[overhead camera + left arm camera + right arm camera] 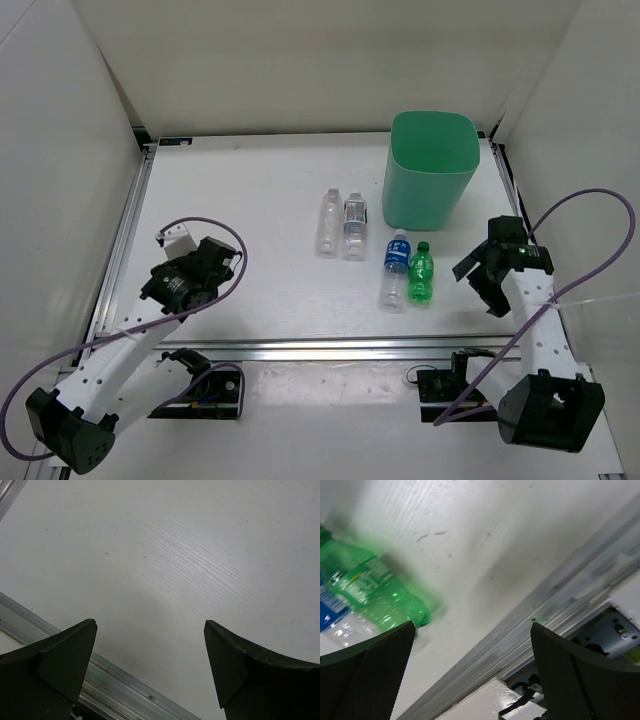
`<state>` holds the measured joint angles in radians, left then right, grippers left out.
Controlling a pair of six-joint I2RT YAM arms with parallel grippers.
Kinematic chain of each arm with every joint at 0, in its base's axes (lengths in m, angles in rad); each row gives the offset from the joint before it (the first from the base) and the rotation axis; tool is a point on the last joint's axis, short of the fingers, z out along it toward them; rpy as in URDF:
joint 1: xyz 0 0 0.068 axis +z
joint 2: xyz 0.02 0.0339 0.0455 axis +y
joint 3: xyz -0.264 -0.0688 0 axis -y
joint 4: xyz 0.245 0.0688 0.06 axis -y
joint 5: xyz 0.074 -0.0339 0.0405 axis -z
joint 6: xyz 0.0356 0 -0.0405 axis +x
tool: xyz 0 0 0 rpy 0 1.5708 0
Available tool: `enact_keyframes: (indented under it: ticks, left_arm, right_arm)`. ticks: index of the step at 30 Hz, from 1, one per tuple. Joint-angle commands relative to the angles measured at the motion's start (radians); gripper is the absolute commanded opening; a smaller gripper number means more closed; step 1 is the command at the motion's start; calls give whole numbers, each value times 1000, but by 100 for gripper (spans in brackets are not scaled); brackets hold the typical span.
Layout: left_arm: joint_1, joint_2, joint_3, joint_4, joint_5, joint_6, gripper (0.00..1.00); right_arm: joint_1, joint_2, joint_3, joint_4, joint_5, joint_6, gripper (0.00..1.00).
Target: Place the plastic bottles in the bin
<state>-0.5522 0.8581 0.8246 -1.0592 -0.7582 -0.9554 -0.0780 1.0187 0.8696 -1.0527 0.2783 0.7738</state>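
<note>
The mint-green bin (430, 168) stands at the back right of the table. Two clear bottles (328, 222) (354, 226) lie side by side left of it. A blue-labelled bottle (396, 270) and a green bottle (421, 273) lie in front of the bin. The green bottle (375, 590) and blue label (330, 611) show blurred at the left of the right wrist view. My right gripper (478, 277) (472, 635) is open and empty, just right of the green bottle. My left gripper (205, 272) (150, 630) is open and empty over bare table at the left.
White walls enclose the table on three sides. An aluminium rail (330, 348) runs along the near edge, also in the left wrist view (125, 682) and the right wrist view (545, 610). Purple cables (590, 200) loop beside both arms.
</note>
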Motion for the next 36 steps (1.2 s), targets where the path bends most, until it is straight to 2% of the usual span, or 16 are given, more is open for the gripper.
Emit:
enact_keyframes:
  ticks: [1,2,6,12,19,30,36]
  left_arm:
    - [-3,7,-8,22,-6,26,100]
    - [-3,7,-8,22,-6,17,100]
    - [-3,27,-18,33,6,35,100]
    - [-3,7,-47,84,30,78,100]
    - [-3,-39,-78,84,79,50,100]
    - [-3,-21,-78,56,69,18,100]
    - [-3,8,-78,56,60,0,100]
  right_arm:
    - [4,14,17,104,-161,-117,100]
    - [4,24,17,124,-235,-128,100]
    - [78,44,-7,213,-321,-160,100]
    - [142,118,-7,282,-359,-160,100]
    - [214,256,26,323,-331,-159,100]
    - [195,428,66,342,-280,-168,100]
    - [123,503,97,342,-323,-177,81]
